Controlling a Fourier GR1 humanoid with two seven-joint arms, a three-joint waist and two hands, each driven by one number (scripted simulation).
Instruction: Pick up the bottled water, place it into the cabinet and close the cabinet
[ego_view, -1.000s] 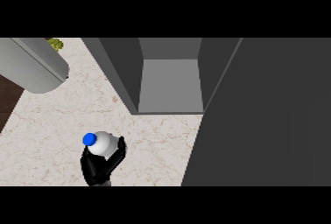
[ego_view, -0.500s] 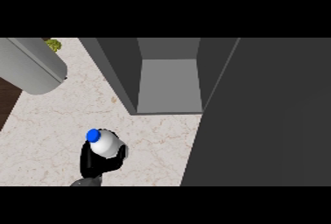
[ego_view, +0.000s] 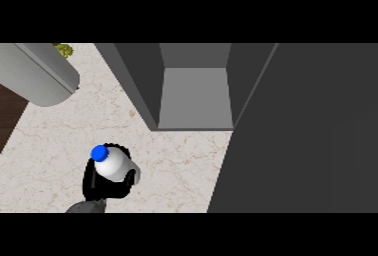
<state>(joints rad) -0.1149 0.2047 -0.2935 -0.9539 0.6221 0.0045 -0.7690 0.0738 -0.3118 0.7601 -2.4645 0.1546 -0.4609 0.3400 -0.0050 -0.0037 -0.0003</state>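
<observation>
The water bottle (ego_view: 116, 165), white with a blue cap (ego_view: 99, 152), is seen from above at the lower left of the head view, over the marble counter (ego_view: 52, 150). My left hand (ego_view: 94, 181) is shut on it, with black fingers curled round both sides of its body, and the forearm enters from the lower edge. The grey cabinet (ego_view: 196, 97) stands beyond it to the upper right, with its inside exposed. Its dark door (ego_view: 310, 135) is swung open and fills the right side. My right hand does not show.
A big grey rounded cylinder (ego_view: 40, 75) reaches in from the upper left, with a small green plant (ego_view: 64, 50) behind it. A dark wooden strip (ego_view: 9, 117) borders the counter's left edge.
The hand and the bottle have shifted slightly to the left and the wrist has turned a little. The cabinet and its door have not moved.
</observation>
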